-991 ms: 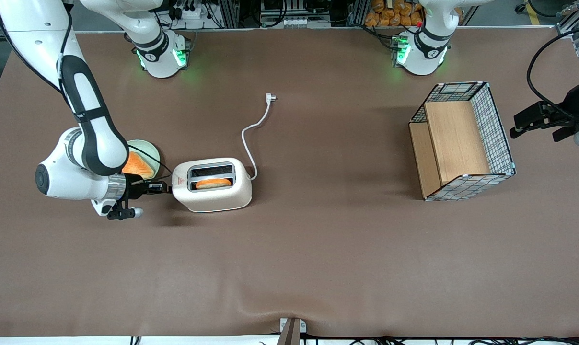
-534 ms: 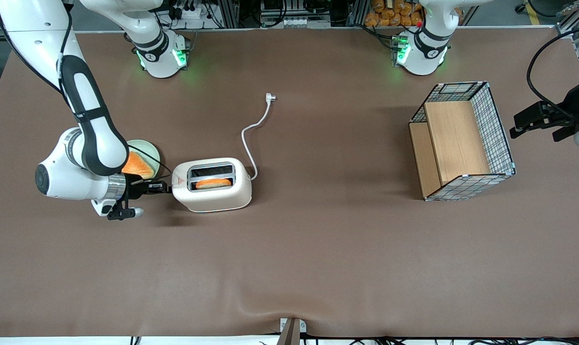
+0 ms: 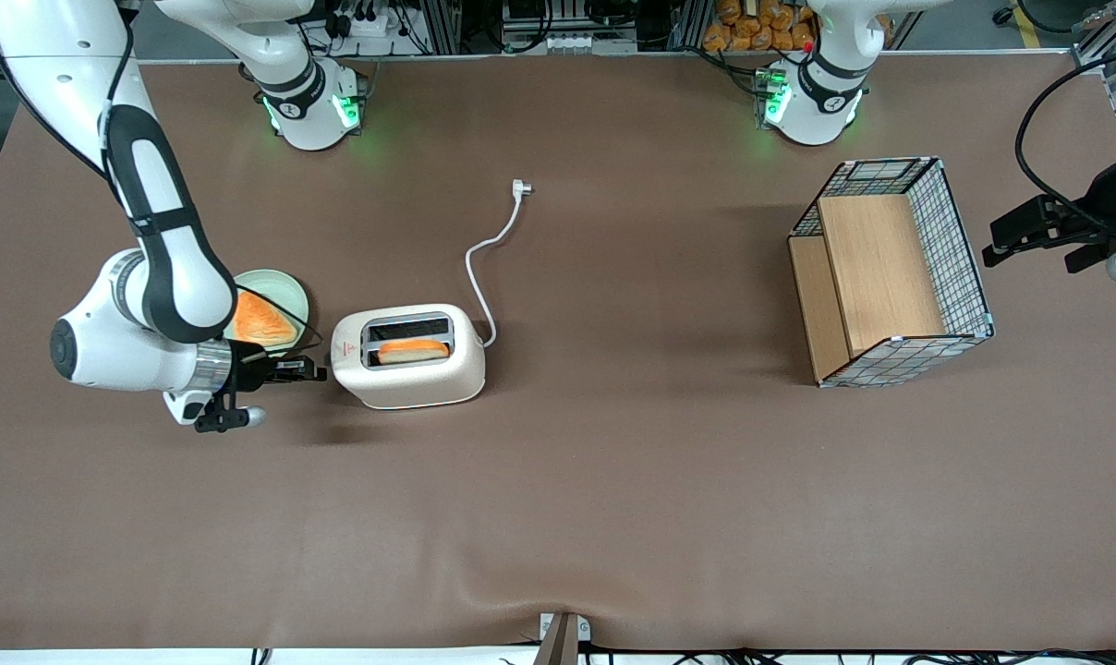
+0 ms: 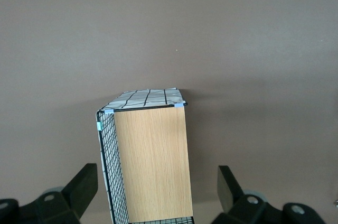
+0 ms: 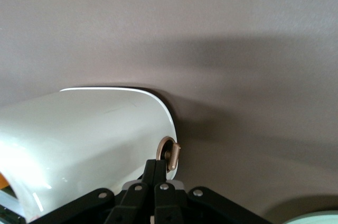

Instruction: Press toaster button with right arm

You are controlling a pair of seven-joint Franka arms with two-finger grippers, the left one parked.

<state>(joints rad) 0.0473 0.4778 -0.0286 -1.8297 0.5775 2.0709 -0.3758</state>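
- Three things to watch, and first where you stand: the toaster sits on the worktop toward the working arm's end, and your hand is low at its short end, just beside it, fingers pinched together with nothing between them.
- From the wrist camera, the button juts out of that rounded end of the toaster, and your closed hand points in just beside it, not squarely on it. I can't tell whether tip and knob are touching.
- Slip risk: that knob is tiny and the shell around it curves away. Push from this offset and I'd expect the fingertips to skate off onto the glossy casing, pressing nothing.
- Shove risk: you're backing away from the short end along the worktop, and nothing braces the toaster. It looks light to me; a firm push could slide or swing it rather than work the button, dragging its cord along.
- Toast risk: a slice stands in the slot nearer the front camera. A sudden jolt could tip it against the slot edge.
- Clearance risk: the plate with its orange piece lies just beside your wrist, a little farther from the front camera. Any sideways correction to line up on the knob could brush it, so keep adjustments small.
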